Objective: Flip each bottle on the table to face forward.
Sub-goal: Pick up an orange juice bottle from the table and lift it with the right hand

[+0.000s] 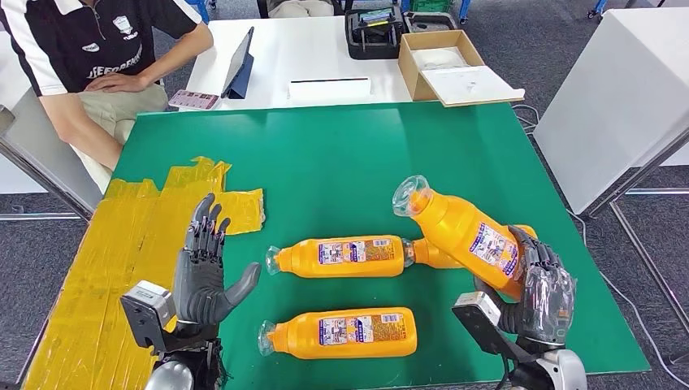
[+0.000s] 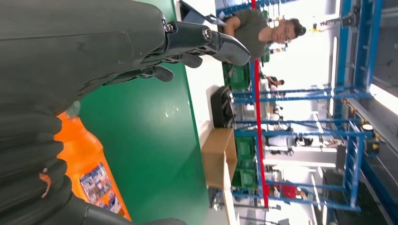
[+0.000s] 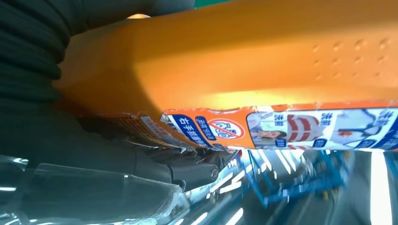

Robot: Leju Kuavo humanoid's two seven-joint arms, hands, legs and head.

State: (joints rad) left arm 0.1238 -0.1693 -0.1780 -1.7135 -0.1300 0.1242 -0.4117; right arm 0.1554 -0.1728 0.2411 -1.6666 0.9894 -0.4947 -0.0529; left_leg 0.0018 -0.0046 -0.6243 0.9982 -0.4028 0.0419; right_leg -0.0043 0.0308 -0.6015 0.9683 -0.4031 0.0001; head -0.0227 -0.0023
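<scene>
One orange bottle (image 1: 467,236) tilts up in right robot hand (image 1: 543,294).

Three cameras: one high on the body, one at each wrist.

The head view looked forward and down from above the green table (image 1: 341,154), taking in its whole top, with both arms coming in from below and a seated person (image 1: 89,57) beyond the far left corner. The left wrist view was turned on its side and sat close behind the left robot hand (image 2: 94,42), looking along the table toward another person and blue racks (image 2: 347,117); it shared the table and an orange bottle (image 2: 91,168) with the head view. The right wrist view sat very near the lifted bottle (image 3: 244,70) in the right robot hand (image 1: 543,286), which the head view saw from farther off.
</scene>
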